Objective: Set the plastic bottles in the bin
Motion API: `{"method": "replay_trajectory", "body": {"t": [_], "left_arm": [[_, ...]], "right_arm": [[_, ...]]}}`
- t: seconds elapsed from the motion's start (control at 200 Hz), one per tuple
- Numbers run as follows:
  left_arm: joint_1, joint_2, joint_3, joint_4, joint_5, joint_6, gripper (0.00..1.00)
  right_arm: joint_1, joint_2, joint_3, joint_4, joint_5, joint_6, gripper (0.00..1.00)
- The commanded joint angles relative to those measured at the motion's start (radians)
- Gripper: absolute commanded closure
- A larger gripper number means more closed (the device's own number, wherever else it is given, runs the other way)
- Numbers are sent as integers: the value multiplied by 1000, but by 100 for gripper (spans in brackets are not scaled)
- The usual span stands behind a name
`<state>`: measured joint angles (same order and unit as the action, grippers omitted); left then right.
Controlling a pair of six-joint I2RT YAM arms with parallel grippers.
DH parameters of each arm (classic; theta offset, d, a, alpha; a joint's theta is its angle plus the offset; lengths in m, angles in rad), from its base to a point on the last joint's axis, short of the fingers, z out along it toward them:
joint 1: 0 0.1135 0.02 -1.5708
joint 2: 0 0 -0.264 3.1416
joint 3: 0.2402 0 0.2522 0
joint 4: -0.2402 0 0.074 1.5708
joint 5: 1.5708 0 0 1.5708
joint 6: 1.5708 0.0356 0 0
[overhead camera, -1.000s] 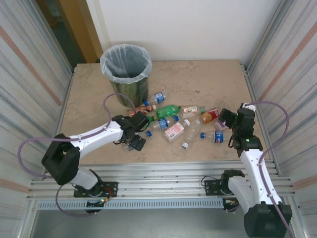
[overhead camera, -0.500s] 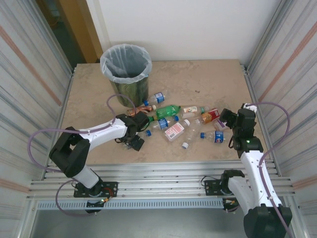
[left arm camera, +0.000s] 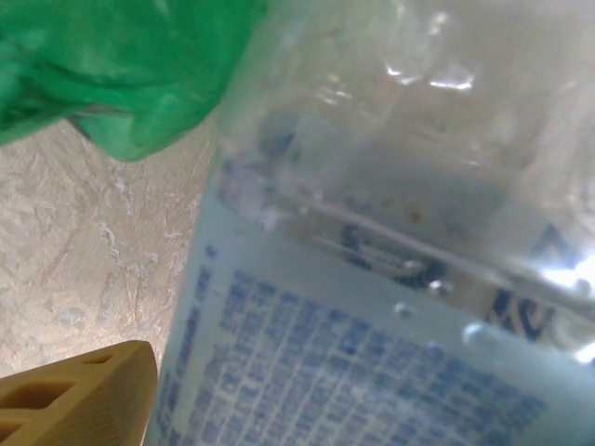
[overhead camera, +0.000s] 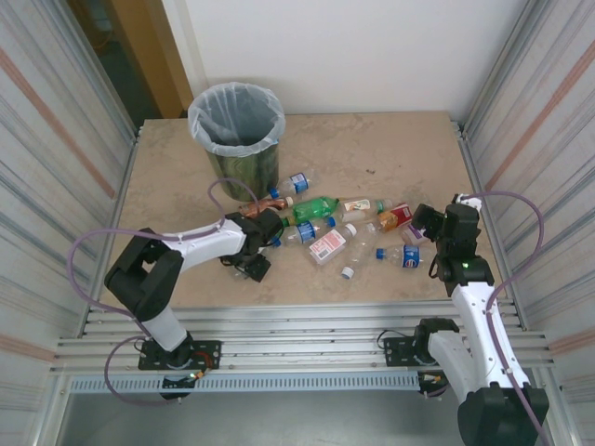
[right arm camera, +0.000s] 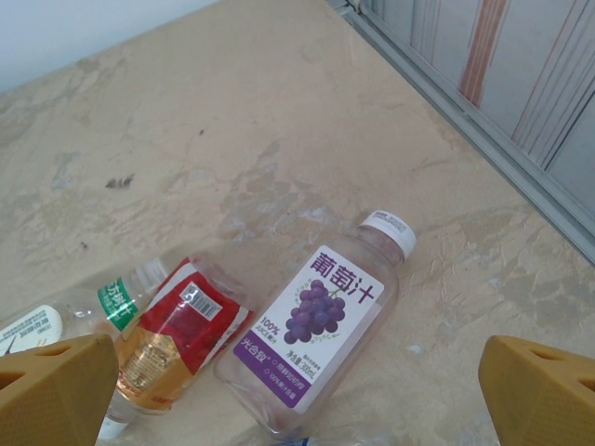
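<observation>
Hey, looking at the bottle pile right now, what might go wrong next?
The left gripper sits very close to a clear blue-labelled bottle with a green bottle beside it; closing could squeeze the round bottle out sideways or shove its neighbour. The open right gripper hangs over the grape juice bottle, close beside a red-labelled bottle; descending may catch both.

My marbled beige table [overhead camera: 390,149], with the bin [overhead camera: 237,125] and the plastic bottles [overhead camera: 327,243] on it.
The bin stands upright at the far left. The bottles lie on their sides in a loose band nearer me and to its right: a blue-capped clear bottle [overhead camera: 294,182] nearest the bin, a green bottle [overhead camera: 316,206] just beyond, and a purple-labelled juice bottle [right arm camera: 321,325] farthest from it.
</observation>
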<state>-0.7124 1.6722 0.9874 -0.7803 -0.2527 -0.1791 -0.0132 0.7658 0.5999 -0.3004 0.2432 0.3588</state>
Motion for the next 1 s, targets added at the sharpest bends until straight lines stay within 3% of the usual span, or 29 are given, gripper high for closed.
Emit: {"method": "replay_trajectory", "body": {"t": [0.0,0.14,0.265,0.376,0.997], "left_arm": [[10,21,27,-8,20,10,23],[10,36,33,-16,18,10,32],[9,29,30,-17,16,9,48],[9,14,35,-30,19,6,55],[-11,-342,149,-24,137,20,74]], "right_arm": [[7,0,-5,-8,22,-1,2],[7,0,-8,-6,24,-3,2],[8,0,-11,-2,23,-3,2],[7,0,-9,-5,23,-3,2],[13,12,12,-55,34,27,2]]}}
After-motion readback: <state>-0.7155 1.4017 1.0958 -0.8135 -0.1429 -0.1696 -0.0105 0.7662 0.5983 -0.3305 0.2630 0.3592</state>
